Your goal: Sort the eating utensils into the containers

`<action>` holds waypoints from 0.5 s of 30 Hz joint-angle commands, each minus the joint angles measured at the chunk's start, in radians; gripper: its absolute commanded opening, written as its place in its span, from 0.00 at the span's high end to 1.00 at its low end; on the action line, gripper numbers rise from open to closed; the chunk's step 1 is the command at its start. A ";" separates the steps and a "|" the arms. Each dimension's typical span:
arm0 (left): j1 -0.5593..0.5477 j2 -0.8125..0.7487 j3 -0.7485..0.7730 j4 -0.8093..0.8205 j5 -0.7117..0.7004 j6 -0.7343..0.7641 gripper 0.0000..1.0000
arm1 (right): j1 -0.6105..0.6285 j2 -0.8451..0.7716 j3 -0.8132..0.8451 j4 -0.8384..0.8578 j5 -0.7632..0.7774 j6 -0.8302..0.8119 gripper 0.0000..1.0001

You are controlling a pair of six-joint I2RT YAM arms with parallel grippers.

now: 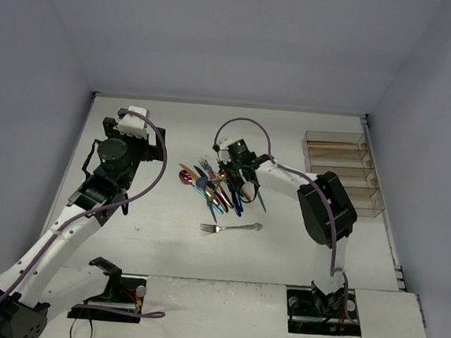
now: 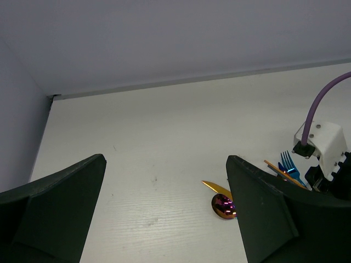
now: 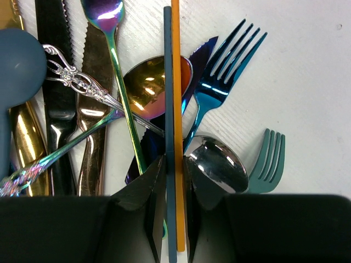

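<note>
Gold pieces (image 1: 331, 149) already in far tray of containers (image 1: 367, 199); other three look unfilled. Most eating utensils (image 1: 212, 188) lie piled mid-bench, silver fork (image 1: 232, 228) apart. Your right claw (image 3: 174, 164) clamped on thin orange and blue-grey strips (image 3: 175, 55); left claw (image 2: 165, 164) apart, holding nothing. Most of your sorting left.

From above we see the whole tabletop (image 1: 163, 250); our right wrist camera hangs close over utensils (image 3: 216, 90) the left glimpses sideways.

White surface (image 1: 164, 243), faint linear grain, a few dark specks (image 2: 155, 179) on it. Plain grey walls (image 1: 221, 34) close the surface in on left, far and right sides. Grey strip (image 2: 181, 82) along its far edge.
</note>
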 commanded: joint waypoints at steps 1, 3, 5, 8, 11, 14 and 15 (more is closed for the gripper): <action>-0.004 -0.007 0.009 0.070 0.012 0.003 0.10 | -0.001 -0.123 -0.003 -0.012 0.005 0.064 0.95; -0.004 -0.006 0.009 0.070 0.012 0.001 0.10 | -0.001 -0.132 -0.011 -0.016 0.005 0.103 0.89; -0.004 -0.007 0.010 0.070 0.012 0.001 0.10 | -0.001 -0.144 -0.030 -0.017 0.003 0.138 0.85; -0.004 -0.008 0.010 0.070 0.014 0.001 0.10 | -0.001 -0.150 -0.063 -0.018 -0.005 0.179 0.84; -0.004 -0.005 0.010 0.069 0.017 0.000 0.10 | 0.005 -0.162 -0.085 -0.018 -0.028 0.211 0.81; -0.004 -0.006 0.010 0.069 0.015 0.001 0.10 | 0.005 -0.171 -0.104 -0.019 -0.006 0.224 0.76; -0.004 -0.006 0.010 0.069 0.015 0.001 0.10 | 0.005 -0.174 -0.106 -0.019 0.002 0.226 0.75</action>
